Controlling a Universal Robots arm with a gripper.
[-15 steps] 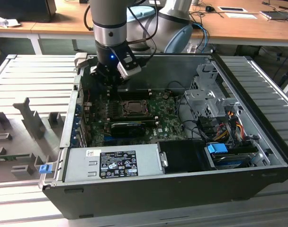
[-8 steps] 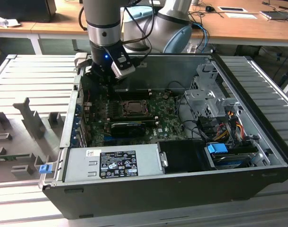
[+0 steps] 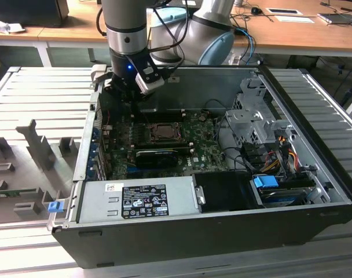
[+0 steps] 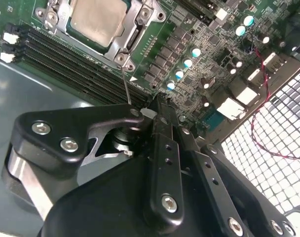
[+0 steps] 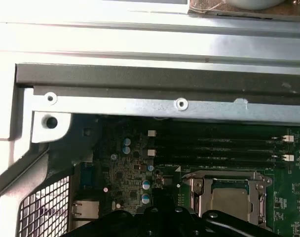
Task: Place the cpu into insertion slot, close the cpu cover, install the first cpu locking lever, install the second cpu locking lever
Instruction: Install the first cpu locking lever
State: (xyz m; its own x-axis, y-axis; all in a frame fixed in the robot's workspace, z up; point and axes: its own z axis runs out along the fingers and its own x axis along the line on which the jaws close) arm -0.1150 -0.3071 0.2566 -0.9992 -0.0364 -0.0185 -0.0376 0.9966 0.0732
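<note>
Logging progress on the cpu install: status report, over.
Gripper low over the motherboard, at locking lever's free end. Cpu seated, cpu cover down over it. Nothing blocking seen.

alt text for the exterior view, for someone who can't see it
A robot arm's gripper reaches down into an open computer case lying on a slatted metal table, at the far corner on the exterior view's left. On the green board, the cpu sits with the cpu cover flat around it.
</note>
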